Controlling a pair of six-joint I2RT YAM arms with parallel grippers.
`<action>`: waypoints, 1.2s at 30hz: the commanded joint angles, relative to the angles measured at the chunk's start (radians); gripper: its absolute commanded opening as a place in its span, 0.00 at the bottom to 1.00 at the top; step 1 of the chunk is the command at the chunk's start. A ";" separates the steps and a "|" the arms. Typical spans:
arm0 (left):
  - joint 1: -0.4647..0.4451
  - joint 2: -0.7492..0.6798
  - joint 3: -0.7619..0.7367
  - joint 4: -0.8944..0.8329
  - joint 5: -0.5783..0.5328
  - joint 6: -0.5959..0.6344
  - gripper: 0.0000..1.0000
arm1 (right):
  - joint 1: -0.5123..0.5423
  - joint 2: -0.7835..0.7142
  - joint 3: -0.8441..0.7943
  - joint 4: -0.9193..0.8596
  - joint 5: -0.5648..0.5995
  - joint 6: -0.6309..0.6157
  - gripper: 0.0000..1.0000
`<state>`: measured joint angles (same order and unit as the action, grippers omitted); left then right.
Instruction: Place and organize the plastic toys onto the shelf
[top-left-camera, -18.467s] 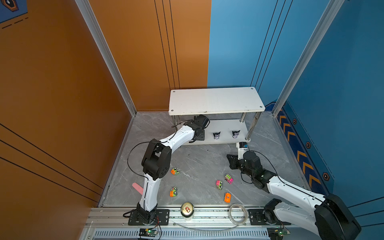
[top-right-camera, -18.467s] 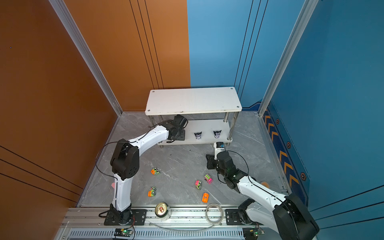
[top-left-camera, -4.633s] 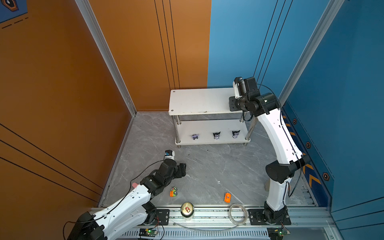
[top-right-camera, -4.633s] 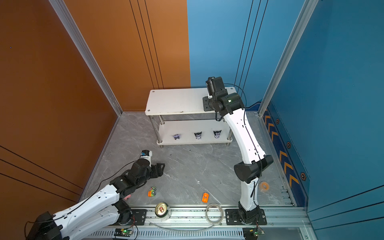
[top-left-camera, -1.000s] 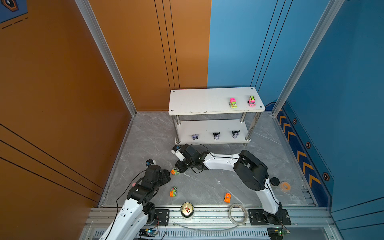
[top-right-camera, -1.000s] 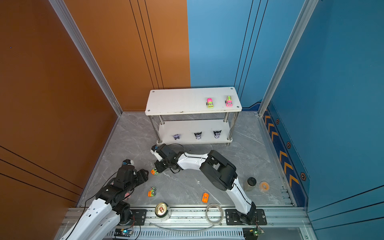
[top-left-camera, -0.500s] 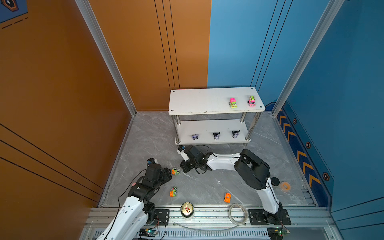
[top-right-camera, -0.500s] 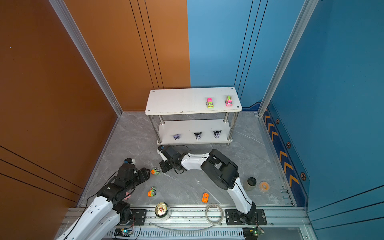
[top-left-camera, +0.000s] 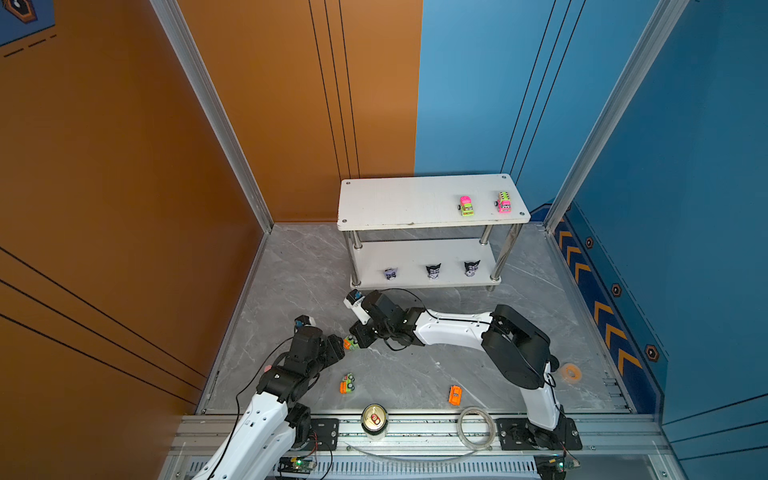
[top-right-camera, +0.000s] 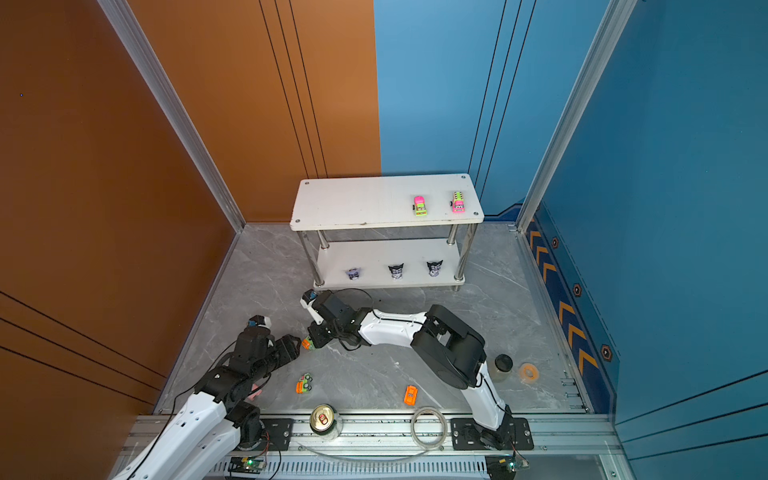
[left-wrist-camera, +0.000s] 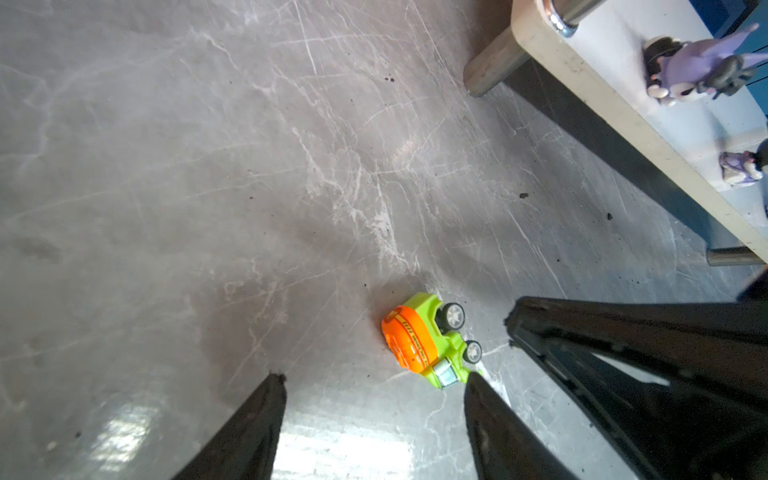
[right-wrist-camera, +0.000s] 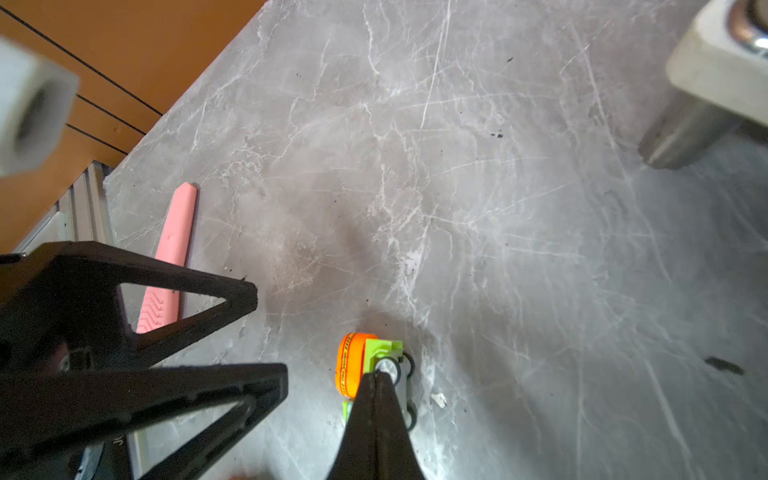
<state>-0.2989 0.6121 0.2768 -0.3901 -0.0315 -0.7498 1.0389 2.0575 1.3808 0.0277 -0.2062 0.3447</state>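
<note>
This tiny orange-and-green car (left-wrist-camera: 430, 340), on the floor in front of the shelf (top-left-camera: 415, 203), looks light, hard and slick, so I would pinch its flat sides with my open left gripper (left-wrist-camera: 374, 377), though my closed right gripper (right-wrist-camera: 377, 376), tip against its wheels, crowds 1 side.

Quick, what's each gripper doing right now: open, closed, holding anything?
Left gripper: open and empty; the orange-green toy car lies just ahead of it.
Right gripper: shut, tips close by that car, holding nothing.
</note>
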 joint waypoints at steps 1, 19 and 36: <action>0.010 0.003 -0.010 0.013 0.018 0.017 0.70 | -0.004 0.064 0.039 -0.051 -0.016 -0.011 0.00; 0.010 0.038 -0.015 0.043 0.025 0.014 0.70 | -0.057 0.065 -0.053 0.001 -0.030 0.036 0.00; -0.218 0.196 0.063 0.091 -0.141 -0.023 0.84 | -0.111 -0.252 -0.301 -0.028 0.220 0.041 0.05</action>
<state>-0.4713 0.7727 0.2909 -0.3141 -0.0856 -0.7692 0.9382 1.8744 1.1278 0.0277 -0.0799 0.3695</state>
